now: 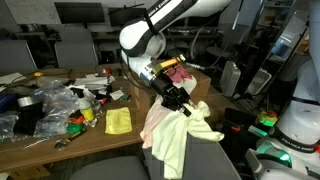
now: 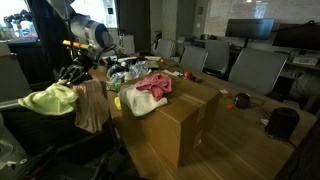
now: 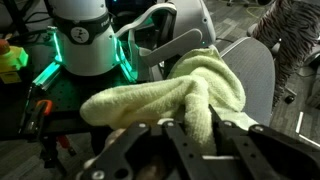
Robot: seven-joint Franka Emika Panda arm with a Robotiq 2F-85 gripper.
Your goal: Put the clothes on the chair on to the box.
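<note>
Gripper [image 1: 181, 104] is clenched on a pale yellow cloth [image 1: 180, 138], which hangs from it over the grey chair [image 1: 195, 166], with a tan-pink garment [image 2: 92, 108] draped just beside it (in the wrist view the yellow fabric sits bunched against the fingers [image 3: 228, 136]). A red-pink garment [image 2: 150, 88] lies on top of the cardboard box [image 2: 176, 128], near the chair.

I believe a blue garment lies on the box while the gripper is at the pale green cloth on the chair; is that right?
Not quite: an exterior view shows the garment on the box is red-pink, not blue. The gripper is at the pale green cloth on the chair.
</note>
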